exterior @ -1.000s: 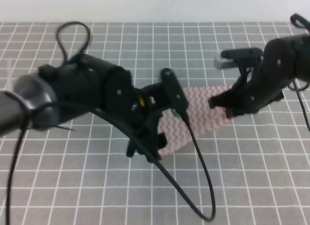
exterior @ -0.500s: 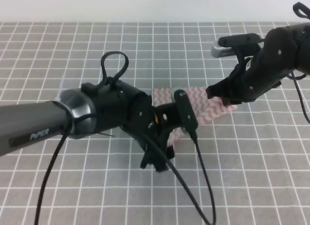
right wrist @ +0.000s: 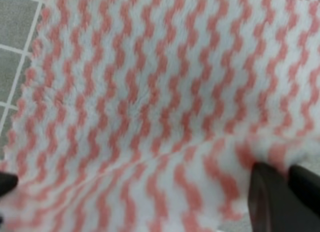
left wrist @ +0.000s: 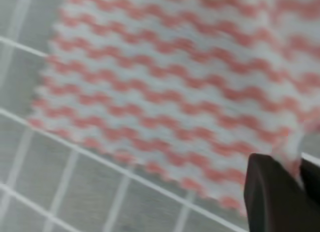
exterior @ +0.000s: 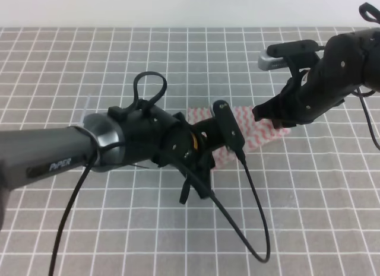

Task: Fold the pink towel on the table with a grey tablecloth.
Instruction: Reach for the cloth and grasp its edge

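Grey gridded cloth covers the table with a grey tablecloth (exterior: 119, 228), and the pink towel (exterior: 252, 127) lies near its middle, toward the far edge. The left gripper (left wrist: 287, 184) is pinched shut on one towel corner. The right gripper (right wrist: 285, 189) is likewise closed on the towel's edge, lifting a fold.

pink towel (exterior: 252, 126) partly hidden by arms | wrist views blurred — fingers (left wrist: 272, 192) cropped

"PiPER" is printed in white on the left arm (exterior: 53, 164)
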You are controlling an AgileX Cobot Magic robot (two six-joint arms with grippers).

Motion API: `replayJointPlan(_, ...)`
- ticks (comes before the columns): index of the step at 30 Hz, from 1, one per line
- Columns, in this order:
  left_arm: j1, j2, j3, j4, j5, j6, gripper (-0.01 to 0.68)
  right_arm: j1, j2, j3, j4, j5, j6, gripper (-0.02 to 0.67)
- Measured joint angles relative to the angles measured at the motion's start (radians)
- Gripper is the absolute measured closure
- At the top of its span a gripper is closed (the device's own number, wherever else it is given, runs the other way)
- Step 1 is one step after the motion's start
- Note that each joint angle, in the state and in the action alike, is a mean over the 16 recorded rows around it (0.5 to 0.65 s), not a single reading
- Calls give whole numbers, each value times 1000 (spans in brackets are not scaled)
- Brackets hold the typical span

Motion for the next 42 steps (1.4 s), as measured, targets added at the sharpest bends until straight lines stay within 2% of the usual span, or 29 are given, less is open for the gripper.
replayJointPlan(5, 10, 15, -29, 92, -19, -138, 672, 0, 7, 0, -13, -2, 1, 664)
replayJointPlan(14, 41, 70, -149, 185, 20, -291, 672, 0, 38, 0, -32, -20, 3, 664)
replayJointPlan(25, 58, 166, -284, 236, 75, -305, 672, -10, 78, -17, -43, -85, 2, 663)
replayJointPlan(42, 88, 234, -350, 326, 35, -306, 672, -39, 129, -74, -52, -153, 0, 667)
